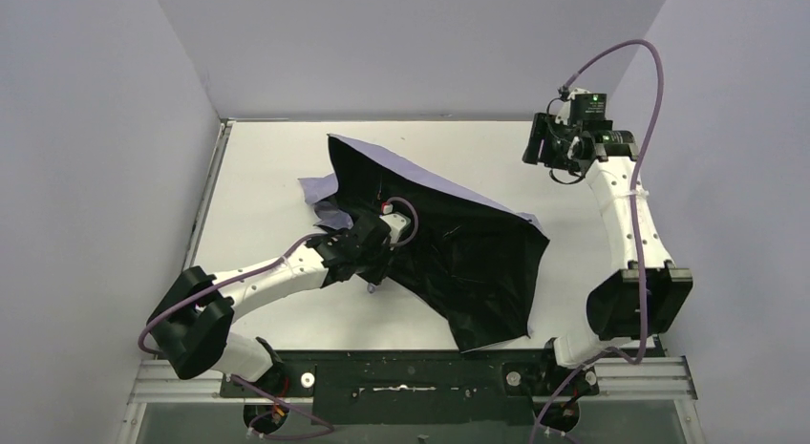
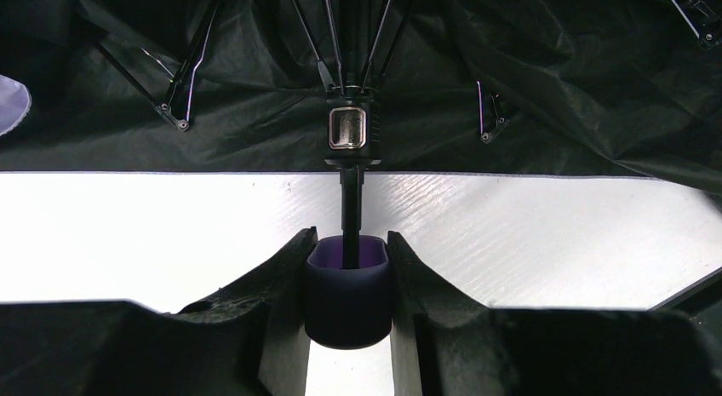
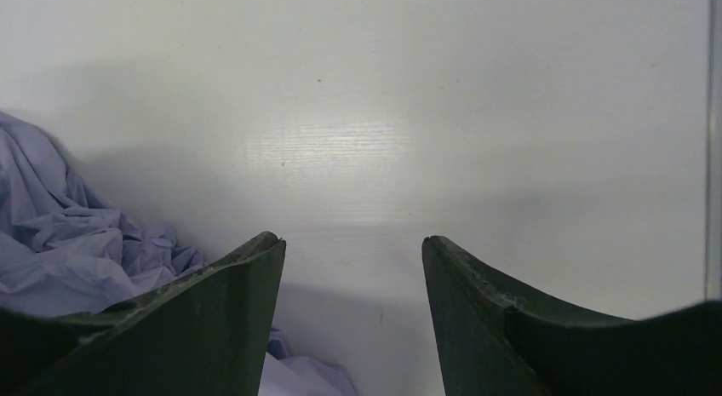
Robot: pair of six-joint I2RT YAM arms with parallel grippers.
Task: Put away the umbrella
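The umbrella (image 1: pixel 458 253) lies spread open across the middle of the white table, its black inner side facing up and its lavender outer fabric (image 1: pixel 320 188) showing at the far-left edge. My left gripper (image 1: pixel 373 258) is above the canopy's front-left edge. In the left wrist view it (image 2: pixel 347 243) is shut on the small lavender handle (image 2: pixel 347 298), from which the thin black shaft (image 2: pixel 351 200) runs up to the ribs. At the back right my right gripper (image 1: pixel 540 148) is raised. It (image 3: pixel 352 243) is open with only bare table between its fingers, and crumpled lavender fabric (image 3: pixel 77 243) lies to its left.
The white table (image 1: pixel 258 158) is enclosed by grey walls on the left, back and right. A metal rail (image 1: pixel 411 377) with the arm bases runs along the near edge. Purple cables (image 1: pixel 630 52) loop above the right arm.
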